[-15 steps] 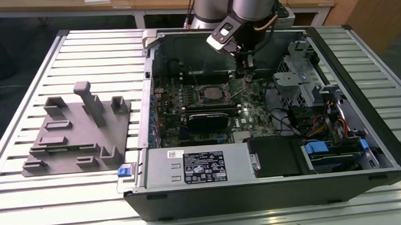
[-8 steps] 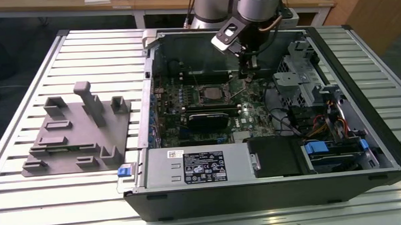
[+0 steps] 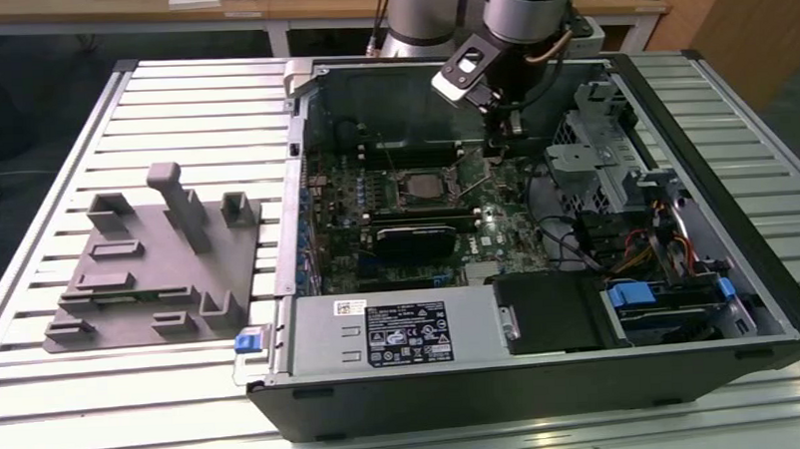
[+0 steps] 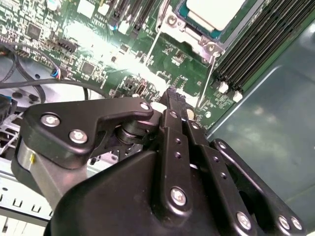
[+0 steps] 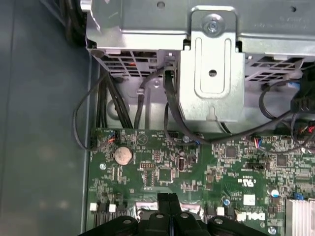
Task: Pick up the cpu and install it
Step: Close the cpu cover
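Observation:
The cpu (image 3: 421,188) lies flat in its socket on the green motherboard (image 3: 500,231), inside the open computer case. Its shiny silver top also shows in the second wrist view as the cpu (image 4: 212,10), framed by the metal socket bracket (image 4: 184,30). My gripper (image 3: 501,151) hangs over the board, just to the exterior view's right of the socket. Its black fingers (image 4: 173,105) are pressed together with nothing between them, their tips beside the thin wire socket lever (image 4: 208,73). In the first wrist view the gripper (image 5: 168,199) points down at the board, shut.
A grey plastic fixture tray (image 3: 149,263) stands on the slatted table at the exterior view's left. Inside the case are a black block (image 3: 409,242) below the socket, a metal drive cage (image 5: 211,64), loose black cables (image 5: 106,105) and memory slots (image 4: 261,39).

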Motion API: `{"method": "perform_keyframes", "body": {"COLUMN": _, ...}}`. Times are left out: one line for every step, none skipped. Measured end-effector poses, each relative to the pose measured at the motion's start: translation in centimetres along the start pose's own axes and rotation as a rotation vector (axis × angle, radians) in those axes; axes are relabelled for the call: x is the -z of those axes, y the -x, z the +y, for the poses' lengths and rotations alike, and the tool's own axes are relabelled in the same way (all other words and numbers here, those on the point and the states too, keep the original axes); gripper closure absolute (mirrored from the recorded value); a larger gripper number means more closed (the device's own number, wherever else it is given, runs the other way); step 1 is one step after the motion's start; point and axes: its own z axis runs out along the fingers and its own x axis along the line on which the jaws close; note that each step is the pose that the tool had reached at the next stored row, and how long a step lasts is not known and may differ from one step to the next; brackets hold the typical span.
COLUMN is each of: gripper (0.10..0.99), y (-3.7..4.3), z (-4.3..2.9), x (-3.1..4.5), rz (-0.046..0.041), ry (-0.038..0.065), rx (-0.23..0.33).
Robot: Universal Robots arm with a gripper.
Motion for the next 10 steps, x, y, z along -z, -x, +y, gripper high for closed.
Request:
{"method": "perform_keyframes", "body": {"gripper": 0.98, "y": -0.03, "z": 0.12, "x": -0.03, "rz": 0.0, "ry": 0.0, "rx": 0.0}}
{"method": "perform_keyframes", "body": {"gripper": 0.98, "y": -0.06, "z": 0.23, "x": -0.06, "rz": -0.0001, "ry": 0.0, "rx": 0.0}}
{"method": "perform_keyframes", "body": {"gripper": 0.98, "y": -0.09, "z": 0.34, "x": -0.09, "rz": -0.0002, "ry": 0.0, "rx": 0.0}}
{"method": "perform_keyframes", "body": {"gripper": 0.98, "y": -0.11, "z": 0.47, "x": -0.11, "rz": -0.0004, "ry": -0.001, "rx": 0.0}}
{"method": "perform_keyframes", "body": {"gripper": 0.98, "y": -0.12, "z": 0.6, "x": -0.14, "rz": -0.0005, "ry": -0.002, "rx": 0.0}}
{"method": "perform_keyframes", "body": {"gripper": 0.98, "y": -0.14, "z": 0.72, "x": -0.17, "rz": -0.0004, "ry": -0.002, "rx": 0.0}}
{"method": "perform_keyframes", "body": {"gripper": 0.98, "y": -0.16, "z": 0.85, "x": -0.2, "rz": -0.0003, "ry": -0.002, "rx": 0.0}}
{"method": "perform_keyframes", "body": {"gripper": 0.98, "y": -0.22, "z": 1.15, "x": -0.31, "rz": -0.0001, "ry": -0.003, "rx": 0.0}}
{"method": "perform_keyframes", "body": {"gripper": 0.98, "y": -0.29, "z": 1.39, "x": -0.58, "rz": -0.0002, "ry": -0.004, "rx": 0.0}}
{"method": "perform_keyframes", "body": {"gripper": 0.98, "y": -0.29, "z": 1.43, "x": -0.7, "rz": -0.0001, "ry": -0.004, "rx": 0.0}}
